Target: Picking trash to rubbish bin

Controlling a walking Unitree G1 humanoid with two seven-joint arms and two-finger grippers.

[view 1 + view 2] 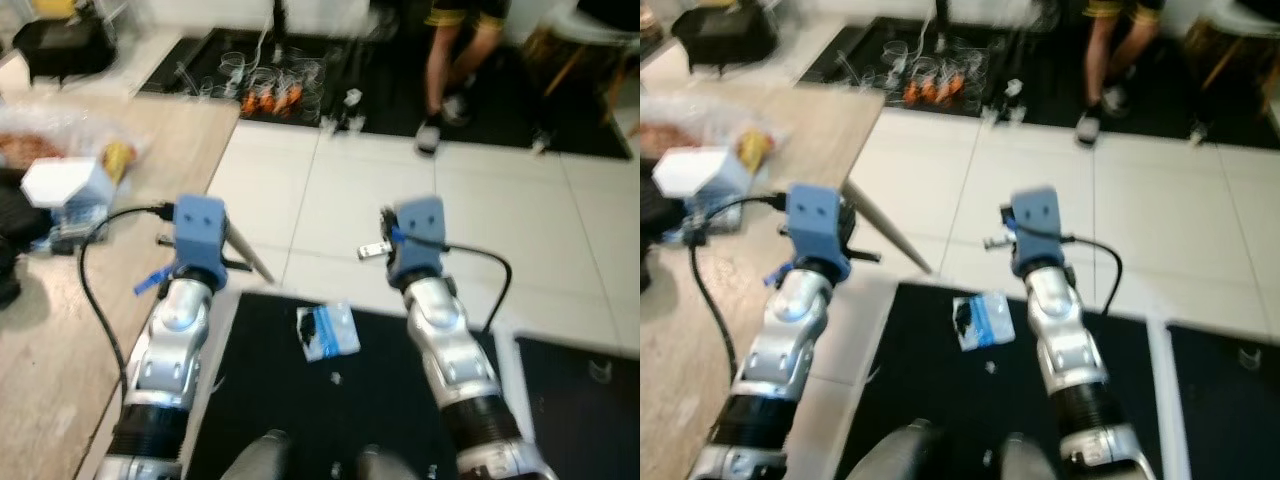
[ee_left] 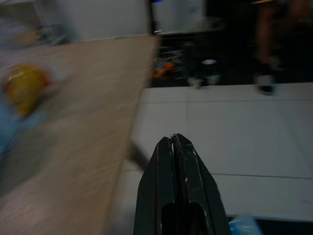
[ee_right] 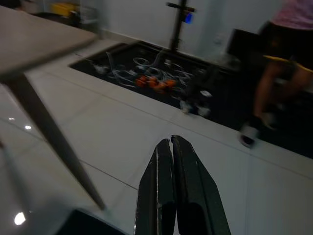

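Observation:
A blue-and-white crumpled wrapper (image 1: 328, 332) lies on the black floor mat (image 1: 380, 400), between my two raised forearms. Its corner shows as a blue scrap (image 2: 242, 224) in the left wrist view. My left gripper (image 2: 172, 140) is shut with nothing in it and is held above the floor beside the wooden table's edge. My right gripper (image 3: 170, 141) is also shut and empty, pointing over the white tiles toward the far mat. Both wrists, left (image 1: 198, 235) and right (image 1: 418, 238), hover beyond the wrapper, apart from it.
A wooden table (image 1: 90, 320) runs along the left, its slanted leg (image 1: 248, 255) near my left wrist. It carries a white box (image 1: 65, 185) and a yellow item (image 1: 118, 158). Loops of pale cable and orange pieces (image 1: 270, 88) lie on a far mat. A person's legs (image 1: 455, 60) stand behind.

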